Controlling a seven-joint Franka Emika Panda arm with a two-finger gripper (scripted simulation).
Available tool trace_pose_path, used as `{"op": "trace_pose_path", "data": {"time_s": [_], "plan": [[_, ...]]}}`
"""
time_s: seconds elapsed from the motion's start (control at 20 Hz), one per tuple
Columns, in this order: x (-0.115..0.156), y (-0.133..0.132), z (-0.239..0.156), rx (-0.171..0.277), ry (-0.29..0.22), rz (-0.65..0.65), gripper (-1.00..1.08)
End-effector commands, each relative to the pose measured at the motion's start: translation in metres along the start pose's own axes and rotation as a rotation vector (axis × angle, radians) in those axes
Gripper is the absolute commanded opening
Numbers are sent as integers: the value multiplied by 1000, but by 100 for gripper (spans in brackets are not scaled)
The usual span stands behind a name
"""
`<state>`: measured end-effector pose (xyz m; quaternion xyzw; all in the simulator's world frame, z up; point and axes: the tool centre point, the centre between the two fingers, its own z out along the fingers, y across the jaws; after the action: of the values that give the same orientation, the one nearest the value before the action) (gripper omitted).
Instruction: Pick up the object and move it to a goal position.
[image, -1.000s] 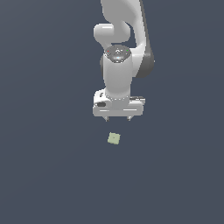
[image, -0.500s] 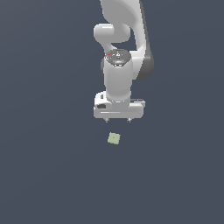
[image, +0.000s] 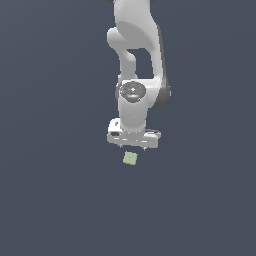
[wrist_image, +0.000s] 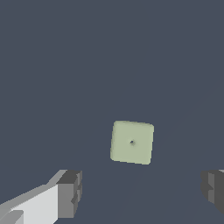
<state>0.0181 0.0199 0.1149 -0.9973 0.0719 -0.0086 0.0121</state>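
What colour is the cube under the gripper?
Pale green, plain matte; the cube shows best in the wrist view.

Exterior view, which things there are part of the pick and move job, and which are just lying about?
Job:
- cube, pale green, on the floor
- end effector, open, just above the cube

Lying about:
- nothing visible; only the bare grey floor

A small pale green cube (wrist_image: 131, 142) with plain matte faces and a tiny dark dot on its top face lies flat, slightly rotated, on the dark grey table (image: 60, 200).
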Motion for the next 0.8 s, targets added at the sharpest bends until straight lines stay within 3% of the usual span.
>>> {"op": "trace_pose_path", "data": {"time_s": [0.0,0.35,0.75], "plan": [[1,3,20,-8,-5,36,100],[1,9,53,-24,-13,96,100],[0,9,60,-26,-15,102,100]]}}
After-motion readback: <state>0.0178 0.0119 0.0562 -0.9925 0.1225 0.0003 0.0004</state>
